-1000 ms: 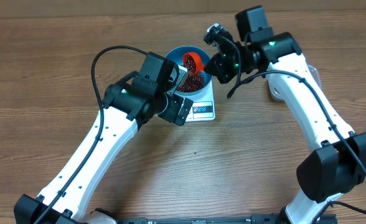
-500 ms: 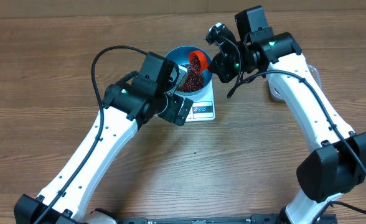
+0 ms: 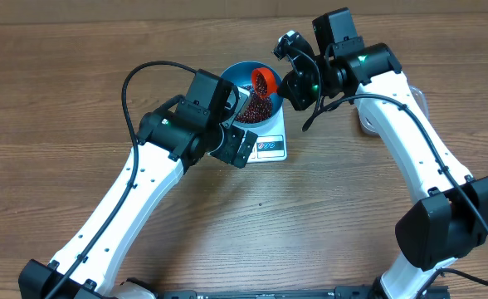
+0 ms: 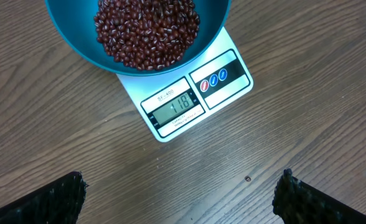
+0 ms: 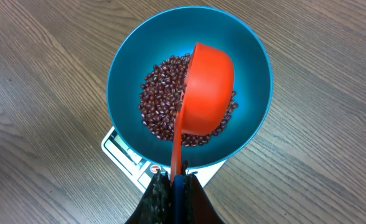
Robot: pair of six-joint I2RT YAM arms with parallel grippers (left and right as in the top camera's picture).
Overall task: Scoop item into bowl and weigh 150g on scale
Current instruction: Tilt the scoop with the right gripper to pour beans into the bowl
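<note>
The beans are lying in a loose dark red-brown heap across the bottom of the blue bowl, and the bowl is sitting on the scale, overhanging the scale's far end so that only the front edge is showing. The lit display on that front edge is showing the digits 118, with three small round buttons just beside it.

Above the scale, an orange scoop is hanging inside the bowl's rim, tipped over so that its rounded back is facing the right wrist camera and its mouth is turning toward the heap. Its thin handle is running straight back from the bowl into the right fingers, which are pinching fully closed on the handle's end, just to the right of the bowl and clear of the beans themselves.

The left fingers are standing spread as wide as they go and gripping nothing. They are hovering over bare counter on the display side of the scale, apart from both scale and bowl, with the heap lying beyond them.

Well to the right of the scale, a pale, clear-looking thing, possibly a plastic tub, is peeking out from behind the right arm.
</note>
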